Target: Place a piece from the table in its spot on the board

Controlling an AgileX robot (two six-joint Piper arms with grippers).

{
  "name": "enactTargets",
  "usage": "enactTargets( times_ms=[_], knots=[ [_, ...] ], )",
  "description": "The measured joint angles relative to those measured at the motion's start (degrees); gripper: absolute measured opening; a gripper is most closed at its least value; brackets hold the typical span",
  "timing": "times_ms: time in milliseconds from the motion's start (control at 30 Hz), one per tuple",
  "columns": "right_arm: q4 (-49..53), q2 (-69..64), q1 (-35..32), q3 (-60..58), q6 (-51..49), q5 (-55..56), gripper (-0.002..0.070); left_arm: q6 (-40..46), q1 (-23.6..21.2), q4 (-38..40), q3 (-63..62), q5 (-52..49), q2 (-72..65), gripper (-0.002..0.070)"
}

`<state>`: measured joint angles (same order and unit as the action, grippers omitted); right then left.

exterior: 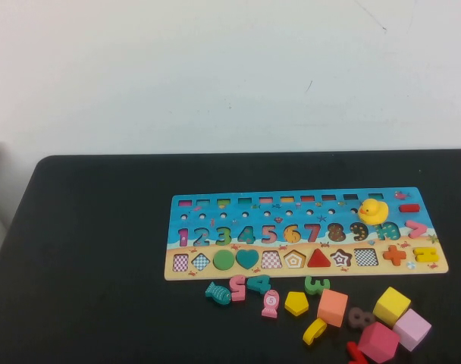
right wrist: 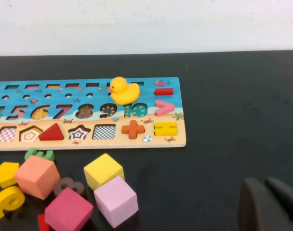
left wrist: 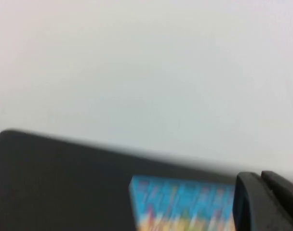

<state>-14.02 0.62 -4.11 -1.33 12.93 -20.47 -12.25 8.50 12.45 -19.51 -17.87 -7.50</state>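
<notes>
Your target, the small flat yellow wooden pentagon (exterior: pixel 296 303), lies on the matte black tabletop (exterior: pixel 101 250) in the lower centre-right of the high view, just below the long blue and tan wooden puzzle board (exterior: pixel 306 231) and almost straight beneath the empty pentagon recess (exterior: pixel 294 259) in the tan strip, between the filled red triangle (exterior: pixel 318 258) and a checkered slot. That is the relation to steer by: the piece needs only a short push up the frame to reach its slot. It has no real long axis, so you will likely just have to match its point to the recess. It is hemmed in by a pink fish-shaped piece (exterior: pixel 271 303) to its left, a green number (exterior: pixel 316 285) and a salmon-orange cube (exterior: pixel 332 307) to its right, and a curved yellow piece (exterior: pixel 315 331) below. Neither arm shows in the high view. The right gripper (right wrist: pixel 269 204) appears only as a dark shape in the lower right corner of its wrist view, with the pentagon (right wrist: pixel 5 173) at the far left edge; I cannot tell whether it is apart or together. The left gripper (left wrist: pixel 267 202) sits at the lower right of its blurred view, state equally unclear, seeing only the board's end. Judging by that, the right arm looks the nearer one.
</notes>
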Motion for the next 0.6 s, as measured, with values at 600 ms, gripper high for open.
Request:
enactTargets(
  times_ms=[600],
  knots=[
    [0.00, 0.00, 0.00, 0.00, 0.00, 0.00, 0.0019, 53.73, 11.84, 3.04, -54.88, -45.75, -65.41, -0.0001]
  ],
)
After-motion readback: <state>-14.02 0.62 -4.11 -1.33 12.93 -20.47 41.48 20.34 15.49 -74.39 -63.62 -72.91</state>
